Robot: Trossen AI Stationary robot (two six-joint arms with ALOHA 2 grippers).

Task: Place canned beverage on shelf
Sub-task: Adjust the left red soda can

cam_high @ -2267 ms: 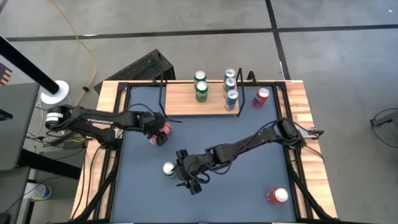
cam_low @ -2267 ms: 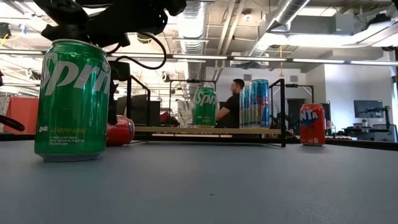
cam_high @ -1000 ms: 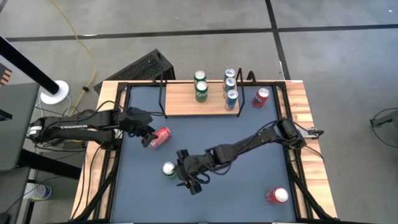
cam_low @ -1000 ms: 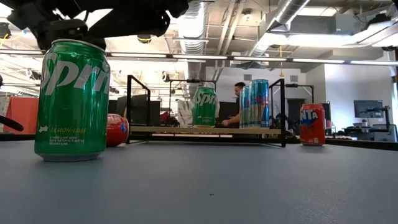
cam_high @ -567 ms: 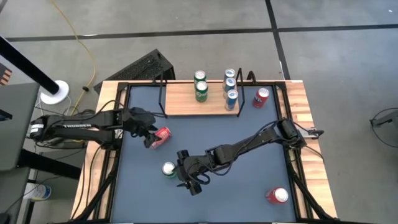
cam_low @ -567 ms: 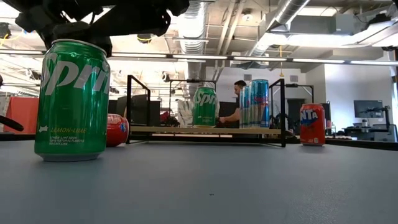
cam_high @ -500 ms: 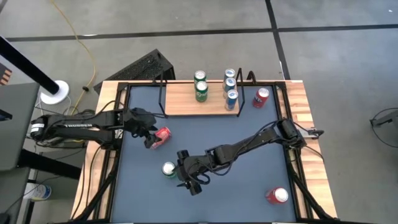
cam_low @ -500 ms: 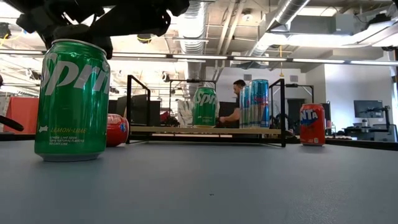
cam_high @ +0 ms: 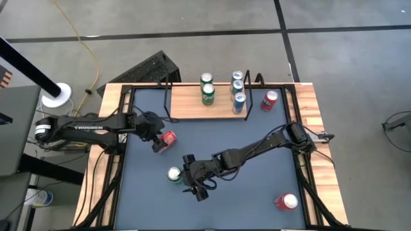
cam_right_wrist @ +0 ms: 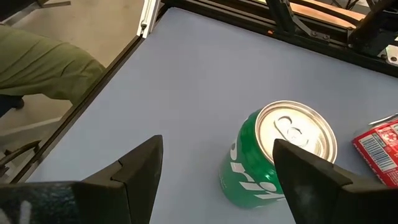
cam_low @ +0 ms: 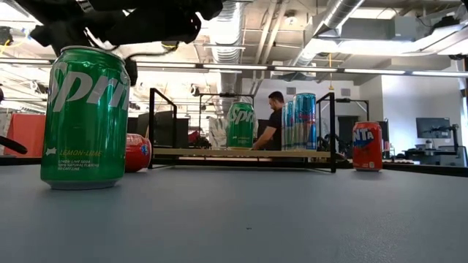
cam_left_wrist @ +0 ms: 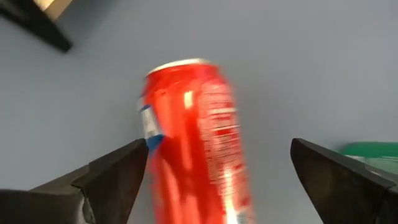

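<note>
The red can [cam_high: 168, 138] lay on its side on the table just in front of the shelf [cam_high: 192, 102], near its left end. The left tool [cam_left_wrist: 217, 180] straddled it, fingers apart, not gripping. Light, smooth, likely to roll, I judged; best pinched across mid-body. The right tool [cam_right_wrist: 214, 168] hung spread by the green can [cam_right_wrist: 273, 155], farther from the shelf.

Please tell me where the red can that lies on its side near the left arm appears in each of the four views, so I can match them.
High view: the red can lies left of centre, at the left gripper.
Low view: the can shows low at the left, behind the green Sprite can.
Left wrist view: it fills the centre, between the open fingers.
Right wrist view: only its end shows at the right edge.
Shared landmark: the green Sprite can.
</note>
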